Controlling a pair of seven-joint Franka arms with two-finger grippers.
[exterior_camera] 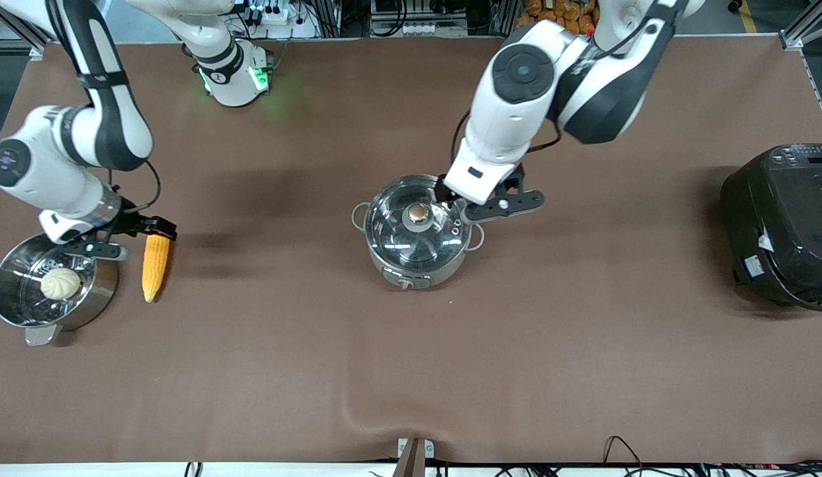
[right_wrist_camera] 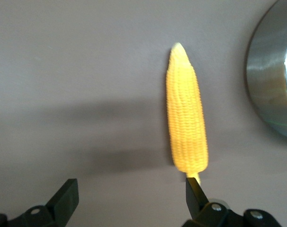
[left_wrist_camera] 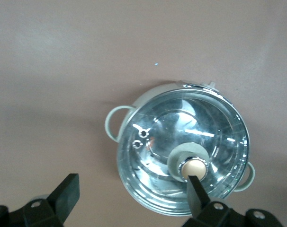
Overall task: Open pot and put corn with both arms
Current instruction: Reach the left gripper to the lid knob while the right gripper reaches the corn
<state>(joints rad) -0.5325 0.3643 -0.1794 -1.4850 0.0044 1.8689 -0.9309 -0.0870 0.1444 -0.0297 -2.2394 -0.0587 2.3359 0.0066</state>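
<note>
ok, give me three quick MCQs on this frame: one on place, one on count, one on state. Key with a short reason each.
1. Where does the corn lie?
A. in the pot
B. on the table beside the steamer
C. on the rice cooker

2. How many buns sit in the steamer?
A. none
B. one
C. three

3. What is the state of the pot?
A. lid on
B. lid off, lying on the table
C. lid held up by a gripper

Key:
1 B: the corn rests on the table next to the steamer at the right arm's end, with the open right gripper over its blunt end.
2 B: a single white bun shows inside.
3 A: the glass lid covers the pot, and the left gripper hangs open over it, one finger by the knob.
</note>
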